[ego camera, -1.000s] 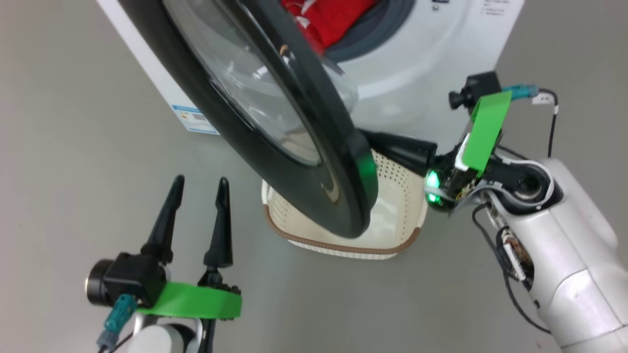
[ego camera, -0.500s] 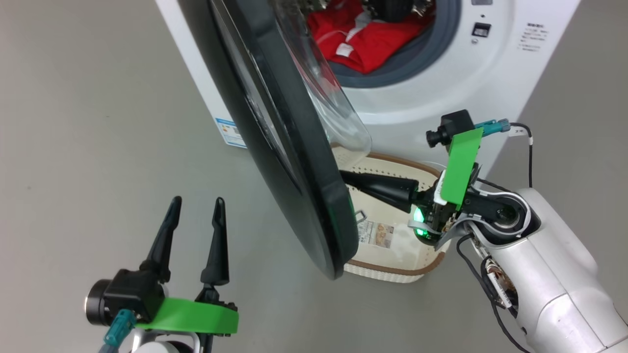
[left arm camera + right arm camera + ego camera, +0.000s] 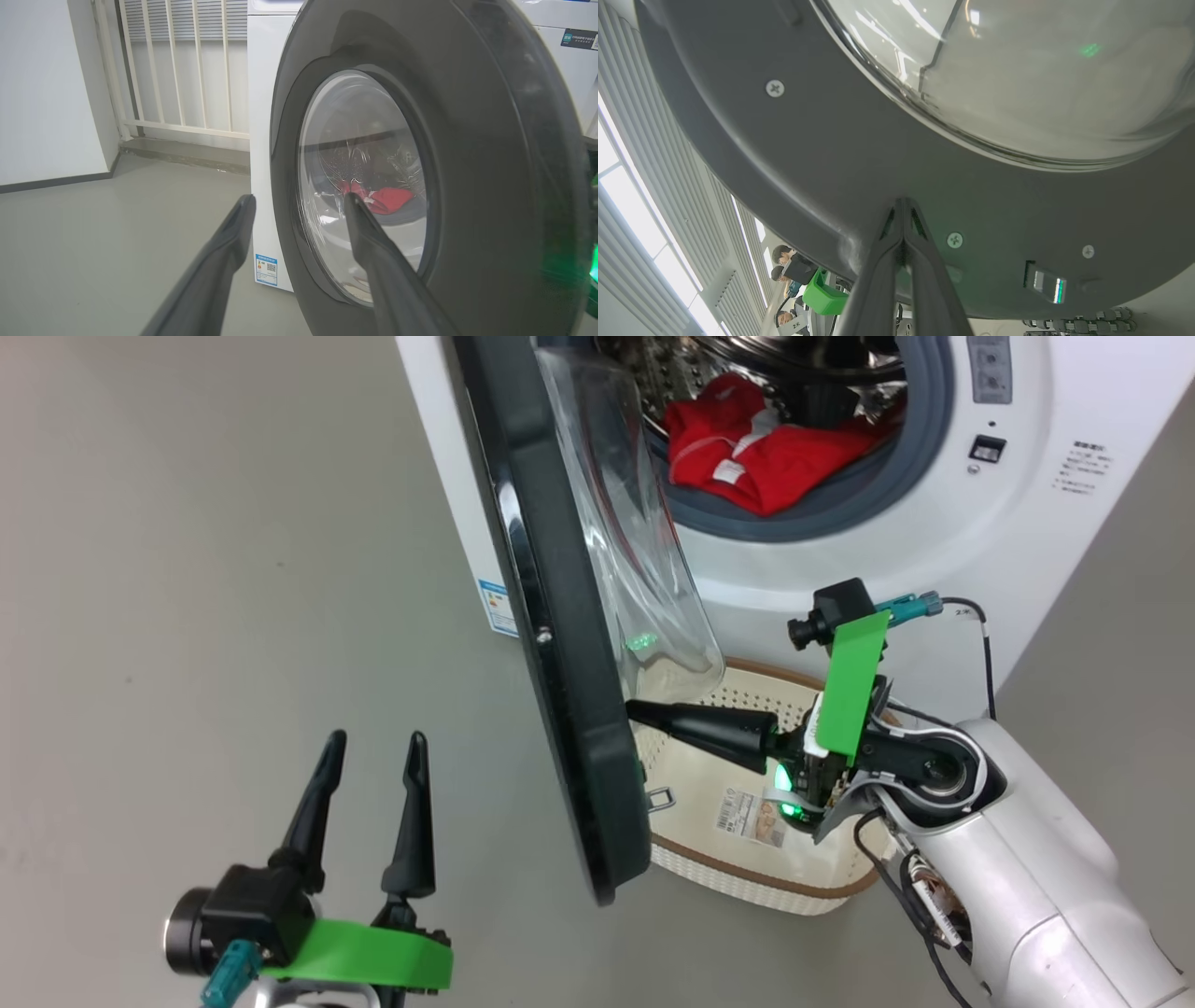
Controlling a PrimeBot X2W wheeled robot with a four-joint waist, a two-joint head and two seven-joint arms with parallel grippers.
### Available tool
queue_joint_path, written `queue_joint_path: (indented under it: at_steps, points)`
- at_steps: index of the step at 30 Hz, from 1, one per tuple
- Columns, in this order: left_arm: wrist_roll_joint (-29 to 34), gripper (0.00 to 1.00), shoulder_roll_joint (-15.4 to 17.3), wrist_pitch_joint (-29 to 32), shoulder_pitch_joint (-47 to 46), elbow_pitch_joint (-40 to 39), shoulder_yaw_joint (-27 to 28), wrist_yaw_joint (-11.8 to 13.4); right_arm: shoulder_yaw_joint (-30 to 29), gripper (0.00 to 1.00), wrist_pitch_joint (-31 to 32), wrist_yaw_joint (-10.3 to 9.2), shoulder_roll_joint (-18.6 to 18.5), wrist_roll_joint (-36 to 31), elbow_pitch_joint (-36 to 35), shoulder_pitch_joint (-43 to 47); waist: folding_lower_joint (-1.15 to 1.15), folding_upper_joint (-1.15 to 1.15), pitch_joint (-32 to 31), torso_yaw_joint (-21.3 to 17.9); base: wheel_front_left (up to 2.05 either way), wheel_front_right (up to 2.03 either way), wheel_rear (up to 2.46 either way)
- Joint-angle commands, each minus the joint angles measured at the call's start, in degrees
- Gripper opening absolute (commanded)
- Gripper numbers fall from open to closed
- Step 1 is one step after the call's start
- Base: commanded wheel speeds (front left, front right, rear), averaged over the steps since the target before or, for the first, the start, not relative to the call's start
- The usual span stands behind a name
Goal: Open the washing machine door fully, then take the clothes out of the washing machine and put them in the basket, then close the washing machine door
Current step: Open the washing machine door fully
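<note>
Door (image 3: 569,709) swung wider, R hand (image 3: 635,708) closed, tip against it, L hand (image 3: 376,737) spread, empty, sticker (image 3: 498,607) unreadable

left tool (image 3: 376,738) low, fingers spread wide, pointing up, right tool (image 3: 637,708) pinched together, extended leftward

Grey flr (image 3: 168,569), wht railing (image 3: 187,70) behind.

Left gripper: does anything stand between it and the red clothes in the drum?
Yes. The partly open washing machine door stands between the left gripper and the clothes; the left wrist view sees them through its glass.
</note>
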Motion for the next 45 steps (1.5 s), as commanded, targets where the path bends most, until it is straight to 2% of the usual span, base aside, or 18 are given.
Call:
queue_joint_path:
  at_steps: [1,14,23,33,34,35,36,37,38,45]
  points:
    - [0.13,1.00,0.69,-0.28,0.26,-1.12,2.11,0.37,1.17,0.00,0.17,0.39,1.89,-0.39,-1.50,0.66,0.00,0.00,-0.71,0.88,0.00,0.00,0.00]
    - [-0.13,1.00,0.81,-0.23,0.58,0.02,1.35,0.01,3.52,0.00,-0.82,0.39,2.08,1.00,-1.49,1.27,0.00,0.00,-2.57,4.54,0.00,0.00,0.00]
    - [-0.67,1.00,1.54,-0.19,1.11,-0.48,1.62,0.46,6.52,0.00,-1.87,0.39,2.10,2.47,-1.37,0.63,0.00,0.00,-2.74,4.75,0.00,0.00,0.00]
    - [-0.96,1.00,1.86,0.12,1.29,-0.46,1.01,0.59,6.47,0.00,-3.95,0.39,2.10,1.63,-0.44,1.12,0.00,0.00,-3.26,4.51,0.00,0.00,0.00]
    - [-0.98,1.00,1.86,0.18,1.30,-0.49,0.93,0.62,6.20,0.05,-4.42,0.39,2.06,1.07,-0.63,1.26,0.00,0.00,-3.30,4.47,0.00,0.00,0.00]
    - [-1.02,1.00,1.87,0.22,1.27,-0.49,0.88,0.65,5.87,0.27,-5.07,0.39,1.94,0.42,-0.88,1.48,0.00,0.00,-3.35,4.44,0.00,0.00,0.00]
    - [-1.08,1.00,1.90,0.25,1.23,-0.47,0.84,0.65,5.54,0.44,-5.77,0.39,1.73,-0.31,-1.23,1.75,0.00,0.00,-3.39,4.40,0.00,0.00,0.00]
    - [-1.14,1.00,1.94,0.27,1.18,-0.45,0.81,0.64,5.26,0.89,-6.64,0.39,1.39,-1.30,-1.79,2.05,0.00,0.00,-3.42,4.37,0.00,0.00,0.00]
    - [-1.20,1.00,1.98,0.27,1.13,-0.42,0.78,0.63,4.96,1.00,-7.61,0.39,1.03,-2.31,-2.42,2.47,0.00,0.00,-3.45,4.34,0.00,0.00,0.00]
    - [-1.59,1.00,2.04,0.25,1.02,-0.04,0.53,0.61,4.22,1.00,-16.21,0.39,-2.27,-11.31,-8.86,5.75,0.00,0.00,-3.83,4.11,0.00,0.00,0.00]
